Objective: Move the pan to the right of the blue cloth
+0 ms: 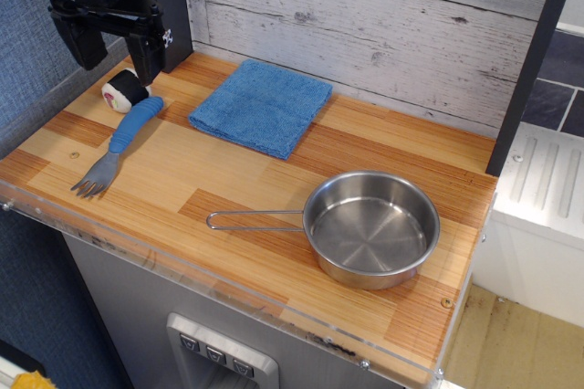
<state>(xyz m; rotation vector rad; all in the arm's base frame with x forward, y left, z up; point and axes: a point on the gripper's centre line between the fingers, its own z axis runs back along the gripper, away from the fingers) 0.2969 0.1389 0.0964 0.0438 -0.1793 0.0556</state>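
The pan (372,227) is a shiny steel saucepan on the wooden table at the front right, its thin wire handle (253,218) pointing left. The blue cloth (262,106) lies flat at the back centre, behind and left of the pan. My gripper (117,51) hangs at the back left corner, above the table, far from both. Its two black fingers stand apart with nothing between them.
A blue-handled metal fork (119,146) lies at the left, tines toward the front edge. A small white and black roll-shaped piece (124,90) sits just below the gripper. A clear plastic lip (228,293) runs along the table's front edge. A wooden wall stands behind.
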